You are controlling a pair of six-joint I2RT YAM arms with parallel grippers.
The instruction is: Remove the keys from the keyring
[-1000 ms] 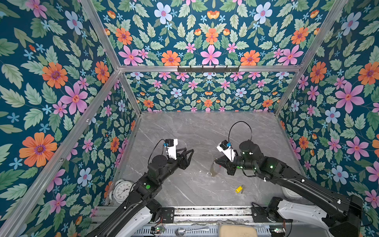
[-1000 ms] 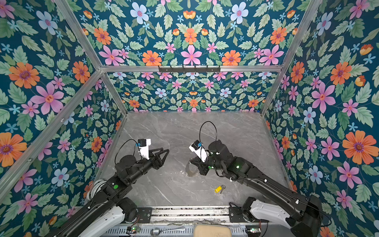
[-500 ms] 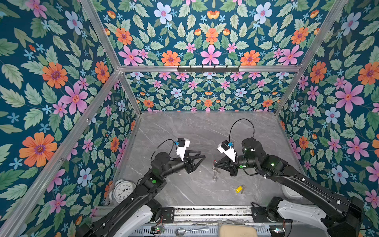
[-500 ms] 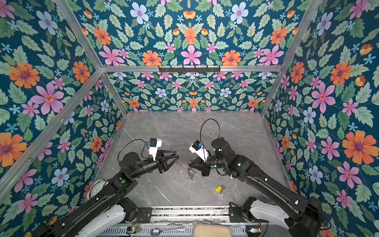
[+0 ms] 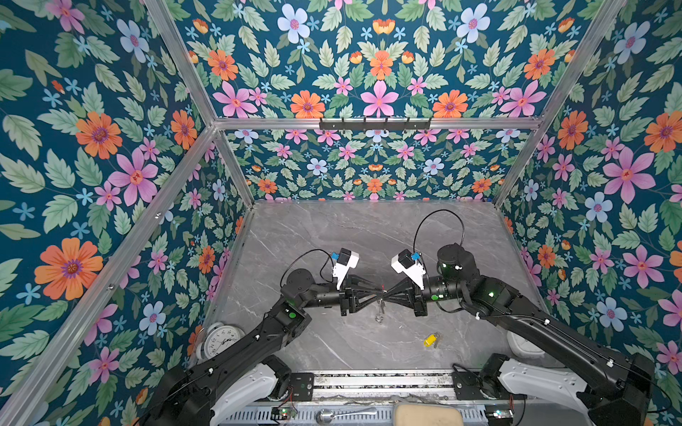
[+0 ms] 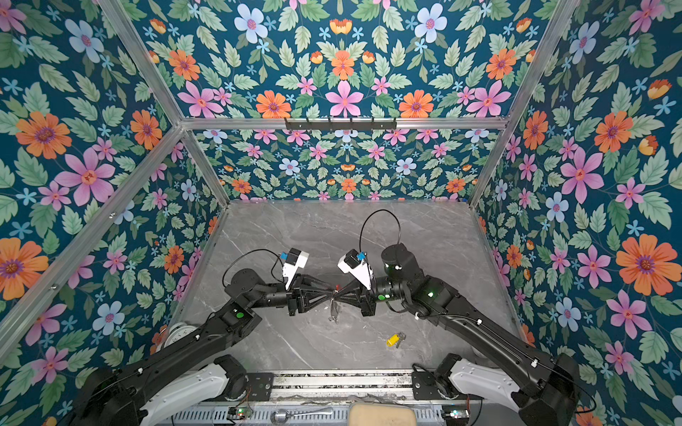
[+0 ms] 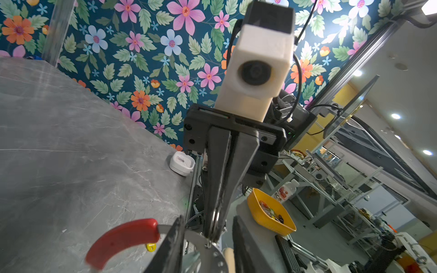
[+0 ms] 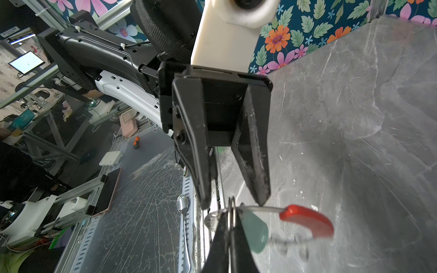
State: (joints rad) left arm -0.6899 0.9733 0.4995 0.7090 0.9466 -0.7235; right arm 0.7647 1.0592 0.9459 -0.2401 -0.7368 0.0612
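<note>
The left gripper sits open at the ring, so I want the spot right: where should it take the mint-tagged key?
Probably the mint tag, approached from the side of the left gripper, just under the keyring wire. It hangs free beside the shut right gripper and is the broadest part.

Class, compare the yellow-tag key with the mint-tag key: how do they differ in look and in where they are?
Tag colour: the yellow-tag key carries a bright yellow tag, while the mint-tag key carries a pale green one.
Place: the yellow-tag key lies loose on the table, apart from the keyring. The mint-tag key hangs at the keyring, which the right gripper holds above the table.
Both are small keys with plastic tags.
</note>
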